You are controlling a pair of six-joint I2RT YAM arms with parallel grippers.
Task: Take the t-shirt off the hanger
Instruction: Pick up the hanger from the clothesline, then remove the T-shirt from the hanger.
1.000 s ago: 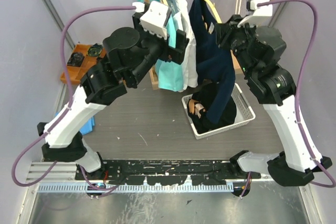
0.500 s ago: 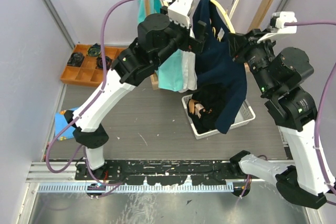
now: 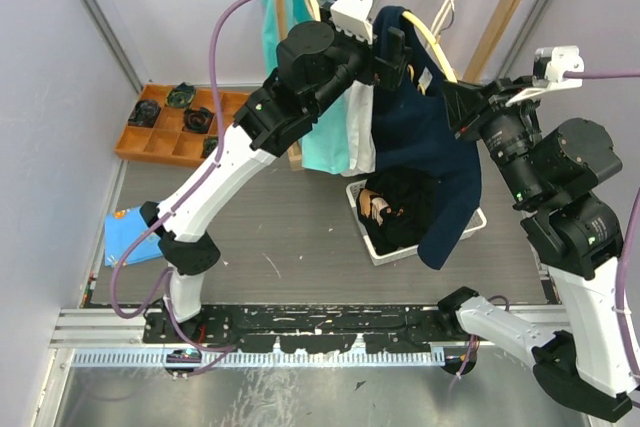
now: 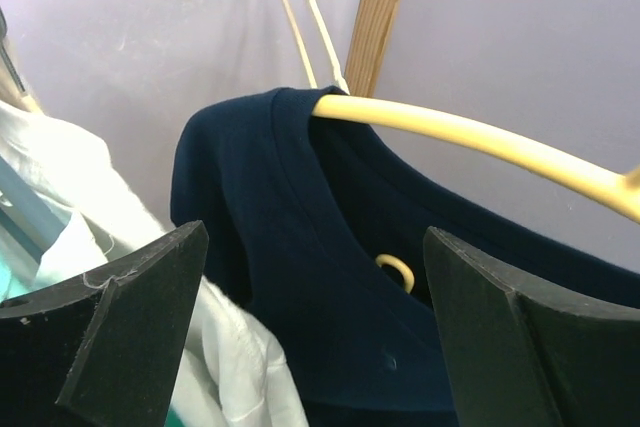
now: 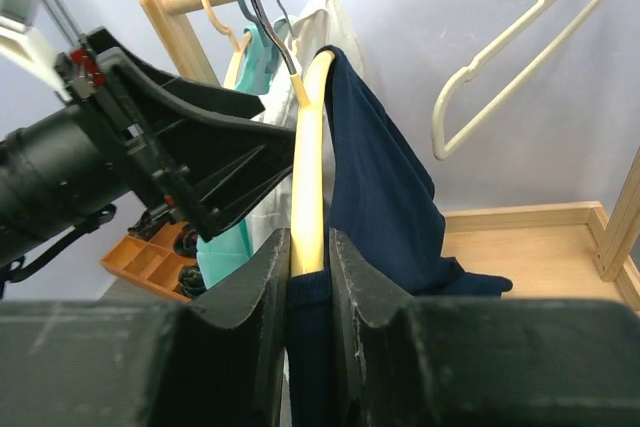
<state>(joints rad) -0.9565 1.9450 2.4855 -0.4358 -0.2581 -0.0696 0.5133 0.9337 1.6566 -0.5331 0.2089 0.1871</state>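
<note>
The t-shirt (image 3: 420, 137) hangs on the hanger (image 3: 437, 42), right of other garments (image 3: 355, 137).

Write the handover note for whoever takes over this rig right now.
The left tool is open, its jaws wide on either side of the navy t-shirt at the collar, gripping nothing.
The right tool is shut on one arm of the yellow hanger.
Things: the t-shirt is draped over the hanger's top end, and its lower part hangs down toward the white basket.
Done: hanger secured, left tool lined up at the collar.
Left: close the left tool on the collar and pull the t-shirt off the hanger.
</note>
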